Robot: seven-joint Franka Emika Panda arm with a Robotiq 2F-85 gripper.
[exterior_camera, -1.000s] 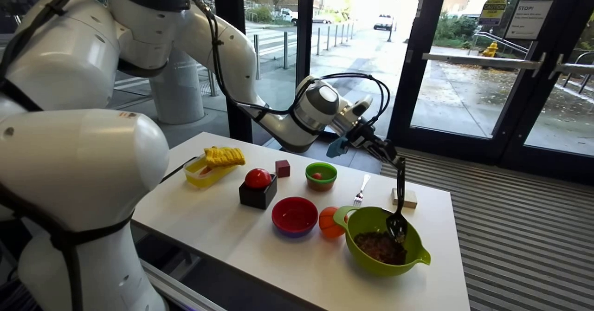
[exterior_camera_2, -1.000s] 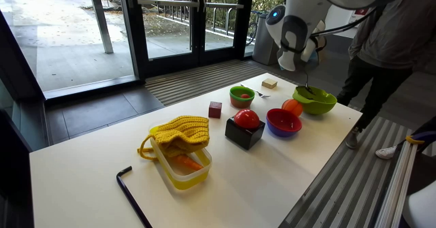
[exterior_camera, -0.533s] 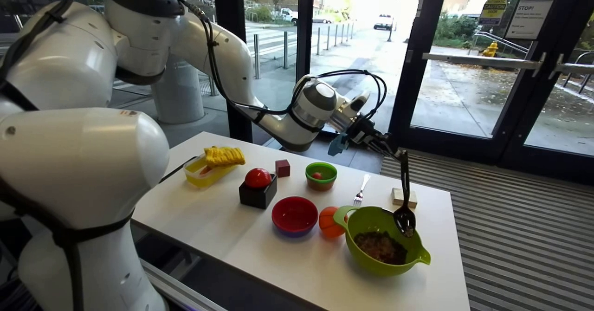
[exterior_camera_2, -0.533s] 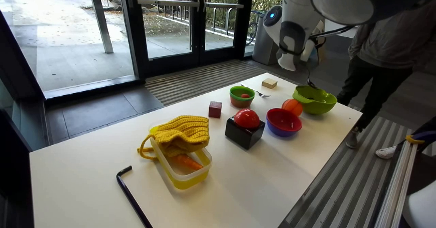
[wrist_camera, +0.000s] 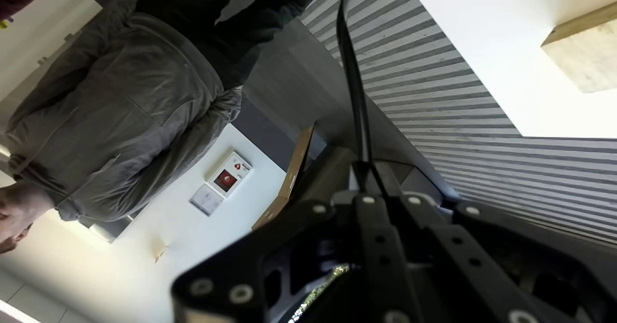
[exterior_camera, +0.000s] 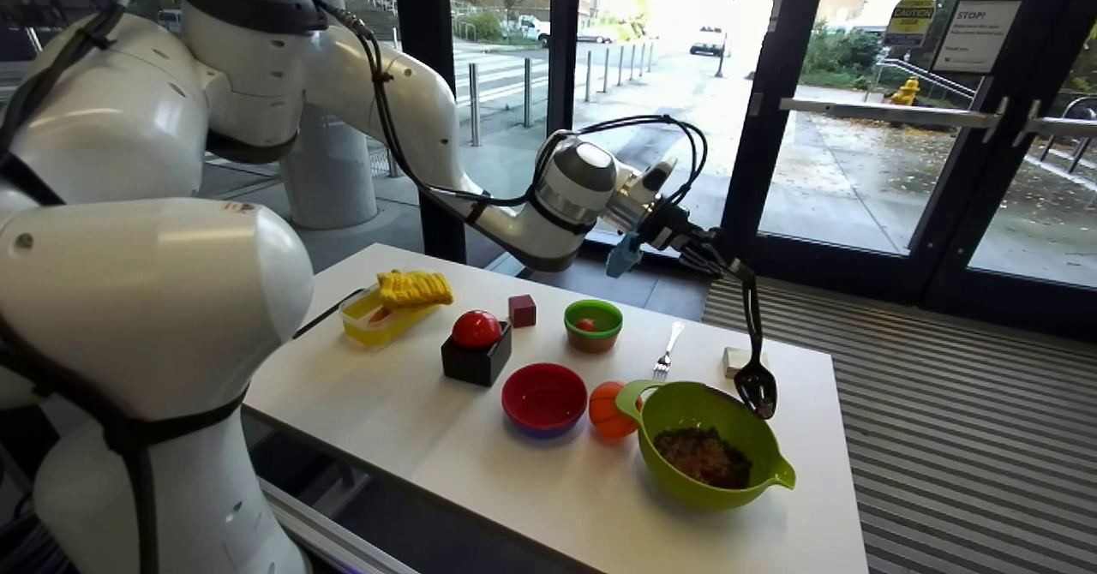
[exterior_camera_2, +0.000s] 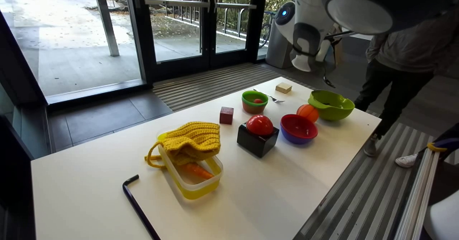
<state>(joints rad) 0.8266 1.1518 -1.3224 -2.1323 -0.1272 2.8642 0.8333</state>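
Since the earlier frames, the black slotted spoon point(exterior_camera: 754, 375) has risen out of the green bowl point(exterior_camera: 696, 407). The jaws pinch the top of its handle point(wrist_camera: 359, 120); the spoon hangs below them, head down, now higher than the rim. Brown crumbly stuff point(exterior_camera: 698, 456) lies in the bowl, on the worktop point(exterior_camera: 411, 394).

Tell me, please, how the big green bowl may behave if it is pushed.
The big green bowl would probably slide easily, as its smooth, thin wall suggests light plastic. It may rock or tip, since its rounded sides narrow toward the base. The brown contents would likely shift, because they look loose and crumbly.
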